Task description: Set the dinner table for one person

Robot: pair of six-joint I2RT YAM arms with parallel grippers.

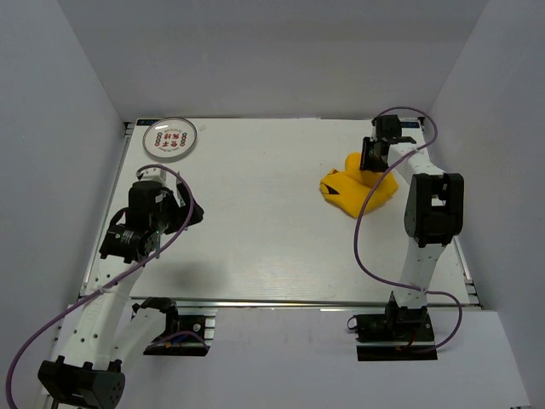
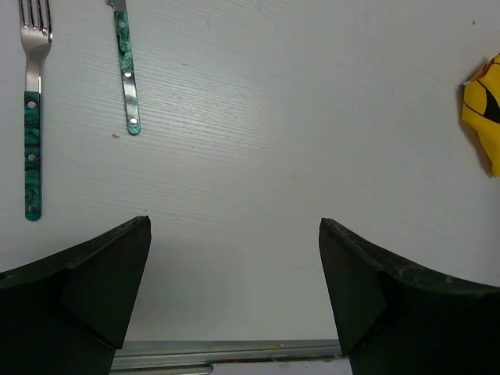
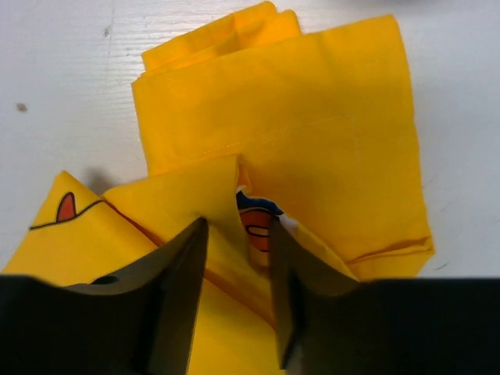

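My right gripper (image 3: 238,234) was clenched, apparently on a fold of the crumpled yellow printed cloth placemat (image 3: 312,117), far right on the large white dinner table (image 1: 255,247). My left gripper (image 2: 234,242) hung open. I judged the next move was spreading the placemat flat.

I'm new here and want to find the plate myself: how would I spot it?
Look at the big white dinner table and go to its far left corner. The plate lies there, the only round thing, pale with small red and dark marks, unlike the crumpled yellow cloth on the right.
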